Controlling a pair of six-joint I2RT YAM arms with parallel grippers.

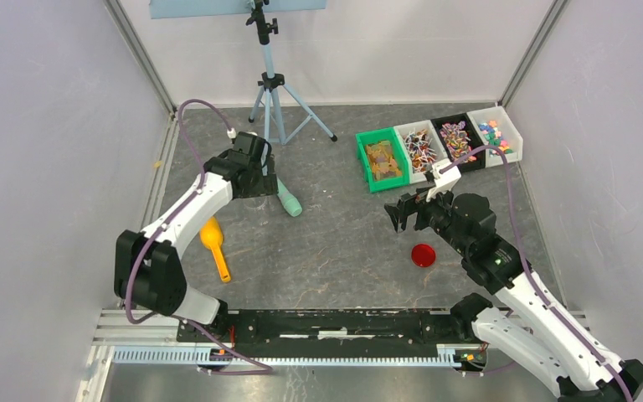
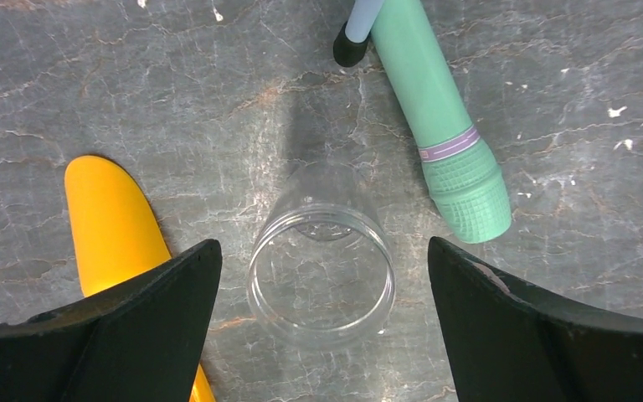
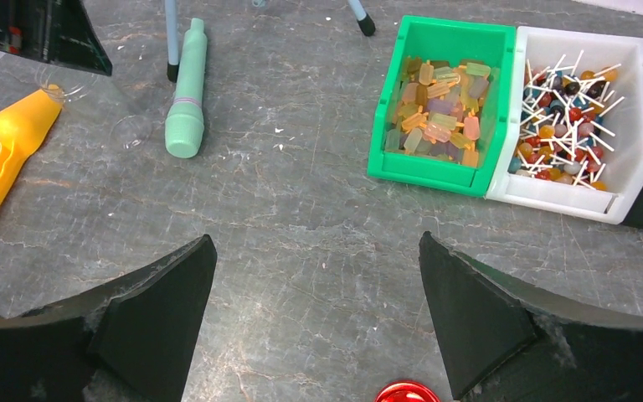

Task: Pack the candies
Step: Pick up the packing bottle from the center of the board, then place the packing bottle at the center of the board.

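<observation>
Clear jar [image 2: 321, 280] between wide-open left gripper [image 2: 322, 251], right gripper [image 3: 315, 243] agape over grey table [image 3: 301, 193], candies [image 3: 439, 109] far right.

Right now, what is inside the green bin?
The green bin holds a heap of small sweets, mostly orange, yellow and pink. They cover its floor, so anything beneath cannot be seen.

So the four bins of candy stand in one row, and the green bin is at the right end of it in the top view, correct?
Not quite. The top view shows the green bin at the left end of the row of four; a white bin is at the right end.
</observation>
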